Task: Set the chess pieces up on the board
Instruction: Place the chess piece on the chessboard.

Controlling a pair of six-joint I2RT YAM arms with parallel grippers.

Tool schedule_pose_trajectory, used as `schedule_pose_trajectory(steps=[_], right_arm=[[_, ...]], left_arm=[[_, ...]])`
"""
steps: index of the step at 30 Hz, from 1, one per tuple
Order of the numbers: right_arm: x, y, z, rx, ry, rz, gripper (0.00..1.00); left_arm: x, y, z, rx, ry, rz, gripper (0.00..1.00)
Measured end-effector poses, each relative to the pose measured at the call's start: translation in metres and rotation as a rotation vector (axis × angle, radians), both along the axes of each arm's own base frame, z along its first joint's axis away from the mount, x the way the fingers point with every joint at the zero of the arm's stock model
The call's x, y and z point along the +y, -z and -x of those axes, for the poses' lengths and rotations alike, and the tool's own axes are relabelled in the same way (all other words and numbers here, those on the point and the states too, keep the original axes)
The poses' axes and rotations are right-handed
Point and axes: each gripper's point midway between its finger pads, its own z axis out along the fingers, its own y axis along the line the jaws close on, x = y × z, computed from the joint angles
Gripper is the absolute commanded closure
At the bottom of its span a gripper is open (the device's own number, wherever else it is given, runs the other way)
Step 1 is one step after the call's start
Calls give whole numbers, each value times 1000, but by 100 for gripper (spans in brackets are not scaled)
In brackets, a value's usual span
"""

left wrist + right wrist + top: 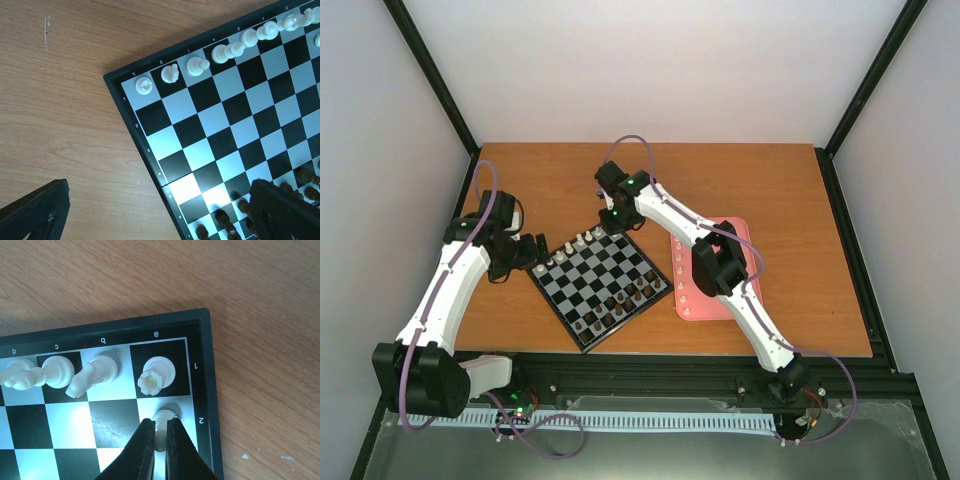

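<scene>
Bare middle squares of the board between cream chess pieces and dark pieces

Table: orange-brown wood-grain top, matte, filling the enclosure floor. Back wall, left wall and right wall are plain white panels. Black corner posts, left and right, slant up out of view. Black rail along the near table edge, grey sheet below it. Light is soft and even. Small scratch on the wood, and a few white specks.
</scene>
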Motion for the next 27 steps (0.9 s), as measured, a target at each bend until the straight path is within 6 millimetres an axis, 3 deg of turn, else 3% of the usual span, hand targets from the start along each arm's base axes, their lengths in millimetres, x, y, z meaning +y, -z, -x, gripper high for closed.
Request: schedule_pose_trajectory(steps=[13,27], right_arm=[[-2,4,1,8,-1,17,79],[-6,2,6,12,-41,30,49]], left_arm=[[-2,2,0,8,4,8,0],[-2,2,-1,5,5,12,0]])
